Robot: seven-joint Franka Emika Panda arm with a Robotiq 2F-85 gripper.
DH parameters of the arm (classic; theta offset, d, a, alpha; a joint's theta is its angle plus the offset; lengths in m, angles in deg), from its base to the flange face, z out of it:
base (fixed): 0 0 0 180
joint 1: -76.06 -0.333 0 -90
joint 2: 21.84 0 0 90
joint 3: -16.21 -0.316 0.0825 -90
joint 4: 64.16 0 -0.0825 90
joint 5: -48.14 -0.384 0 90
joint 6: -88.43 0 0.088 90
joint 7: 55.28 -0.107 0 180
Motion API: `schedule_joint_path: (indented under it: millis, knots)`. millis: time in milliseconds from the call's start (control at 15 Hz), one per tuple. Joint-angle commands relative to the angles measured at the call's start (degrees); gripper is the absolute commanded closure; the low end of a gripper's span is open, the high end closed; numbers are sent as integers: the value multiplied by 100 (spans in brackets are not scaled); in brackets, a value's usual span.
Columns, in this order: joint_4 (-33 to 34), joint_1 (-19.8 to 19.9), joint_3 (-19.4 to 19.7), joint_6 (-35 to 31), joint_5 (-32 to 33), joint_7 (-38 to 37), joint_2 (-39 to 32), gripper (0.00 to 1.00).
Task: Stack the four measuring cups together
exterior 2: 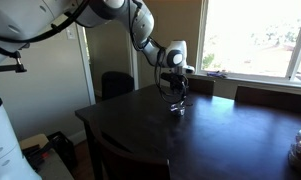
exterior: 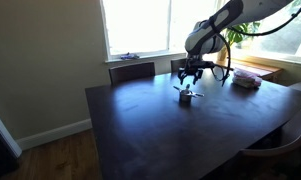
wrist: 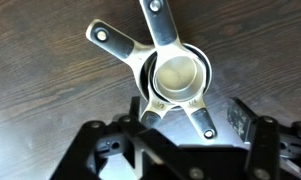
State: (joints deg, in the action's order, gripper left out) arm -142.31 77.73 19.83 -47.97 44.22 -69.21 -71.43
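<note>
The measuring cups (wrist: pixel 175 75) sit nested in one pile on the dark wooden table (wrist: pixel 40 110). Their flat handles fan out: one to the upper left, one upward, two downward. In both exterior views the pile is a tiny silver cluster (exterior: pixel 186 95) (exterior 2: pixel 176 107) near the table's far side. My gripper (wrist: pixel 190 115) hangs well above the pile with its fingers apart, and one lower handle (wrist: pixel 203 122) lies on the table between them. It is open and holds nothing. It also shows in both exterior views (exterior: pixel 189 74) (exterior 2: pixel 172 86).
The table (exterior: pixel 170 130) is large and dark. Chairs stand at its far edge (exterior: pixel 132 70) and near edge (exterior 2: pixel 130 155). A pink-brown bundle (exterior: pixel 248 81) lies at the back by a plant (exterior: pixel 233 40). Windows are behind.
</note>
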Motion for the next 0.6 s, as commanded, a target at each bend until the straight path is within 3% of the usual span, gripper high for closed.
schedule_joint_path:
  millis: [0,333,400,533]
  knots:
    - [-698,26,-87,700,24,407,901,0]
    - [-1076,-78,-1,1369,324,654,1508,0]
    - [-505,-14,-40,1229,208,549,1014,0]
    - [-653,-18,-43,1302,244,609,1176,0]
